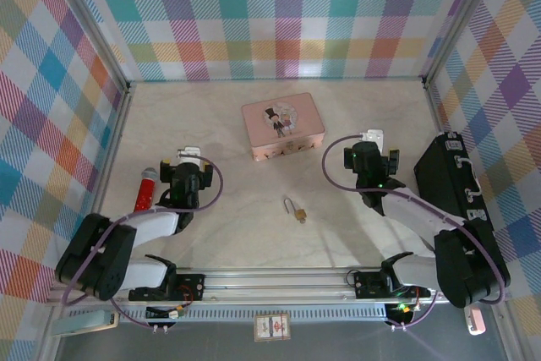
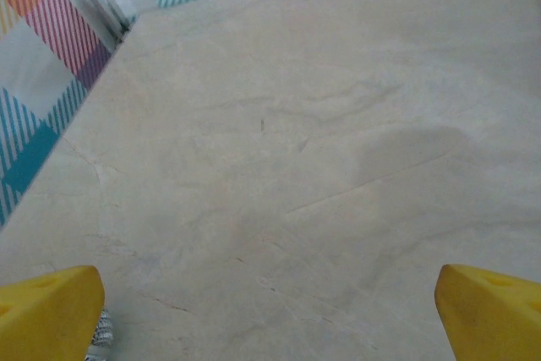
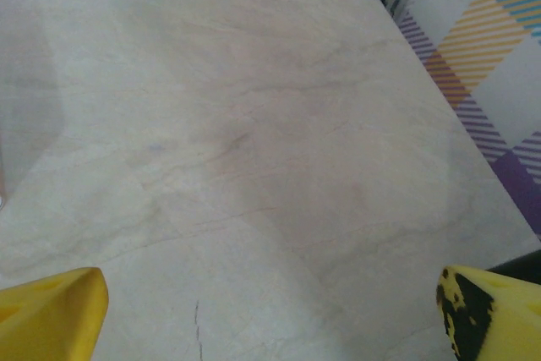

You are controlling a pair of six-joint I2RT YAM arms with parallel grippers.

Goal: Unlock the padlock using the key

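The tiny brass padlock (image 1: 297, 211) with its thin silver shackle lies on the marble tabletop, midway between the two arms and toward the near edge. I cannot make out the key apart from the padlock. My left gripper (image 1: 186, 165) hovers well to the padlock's left. Its yellow fingers (image 2: 51, 310) stand wide apart over bare table, so the left gripper (image 2: 270, 319) is open and empty. My right gripper (image 1: 370, 151) is up and to the right of the padlock. It is also open (image 3: 270, 319), with yellow fingertips (image 3: 51, 314) spread and nothing between them.
A pink picture case (image 1: 282, 127) sits behind the padlock at the middle back. A red microphone-like stick (image 1: 146, 189) lies beside the left gripper. A black case (image 1: 452, 179) stands along the right wall. Plaid walls enclose three sides of the table (image 1: 228, 226).
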